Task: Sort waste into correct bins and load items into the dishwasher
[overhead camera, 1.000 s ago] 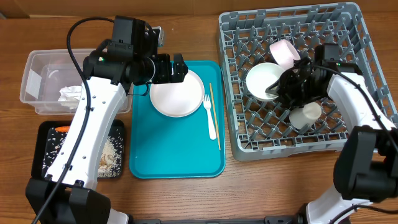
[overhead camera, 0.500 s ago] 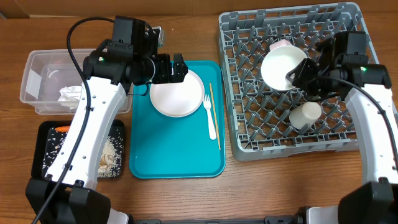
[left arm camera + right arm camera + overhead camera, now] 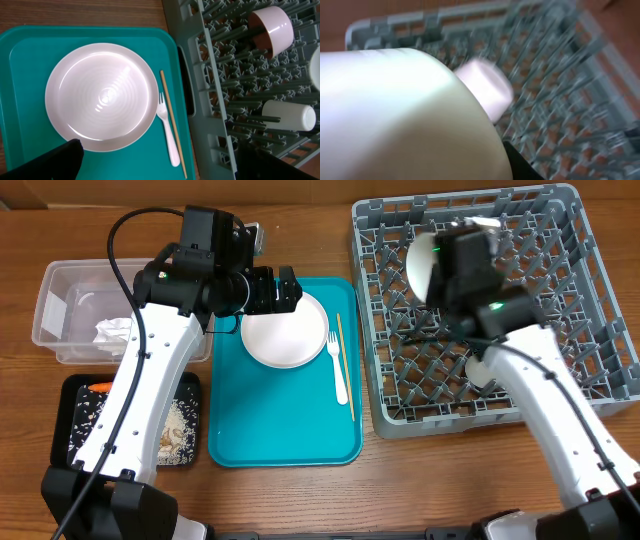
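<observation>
Dish rack point(image 3: 590, 290) lies directly below white bowl point(image 3: 420, 265), tipped on edge in clamped right gripper point(image 3: 448, 272) at upper middle; left gripper point(image 3: 285, 288) gapes over plate point(image 3: 290, 338).

The surface point(image 3: 300, 500) is lit brightly and evenly from above; only soft shadows are cast; a white glare is seen on the plate point(image 3: 102, 97); the right wrist view is badly blurred, the near bowl point(image 3: 395, 115) and the rack point(image 3: 555, 65) smeared.
</observation>
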Tool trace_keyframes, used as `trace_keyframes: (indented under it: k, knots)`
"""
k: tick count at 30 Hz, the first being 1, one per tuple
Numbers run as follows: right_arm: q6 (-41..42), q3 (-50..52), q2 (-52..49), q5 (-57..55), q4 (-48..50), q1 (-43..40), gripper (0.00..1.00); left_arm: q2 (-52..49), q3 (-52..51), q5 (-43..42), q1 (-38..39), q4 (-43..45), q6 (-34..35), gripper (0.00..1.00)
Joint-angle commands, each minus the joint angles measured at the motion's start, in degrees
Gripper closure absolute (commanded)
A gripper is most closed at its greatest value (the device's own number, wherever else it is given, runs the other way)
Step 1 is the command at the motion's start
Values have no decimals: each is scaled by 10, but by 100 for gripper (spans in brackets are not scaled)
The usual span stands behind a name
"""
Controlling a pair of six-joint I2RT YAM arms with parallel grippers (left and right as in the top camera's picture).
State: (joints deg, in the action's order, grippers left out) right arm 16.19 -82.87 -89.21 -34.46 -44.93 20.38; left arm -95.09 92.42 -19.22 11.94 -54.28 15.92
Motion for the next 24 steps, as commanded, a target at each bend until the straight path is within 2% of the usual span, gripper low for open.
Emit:
trace_keyframes:
  k: [1, 4, 14, 17, 24]
  knots:
    - [-1, -19, -3, -231, 24, 33, 76, 13, 16, 4, -3, 1, -7, 0]
    - [-4, -19, -16, -288, 58, 40, 76, 13, 16, 4, -3, 1, -7, 0]
    - [-58, -19, -88, -318, 147, 47, 76, 13, 16, 4, -3, 1, -7, 0]
    - [-64, -19, -121, -349, 168, 54, 75, 13, 16, 4, -3, 1, -7, 0]
    - [-75, -19, -175, -349, 210, 70, 75, 13, 16, 4, -3, 1, -7, 0]
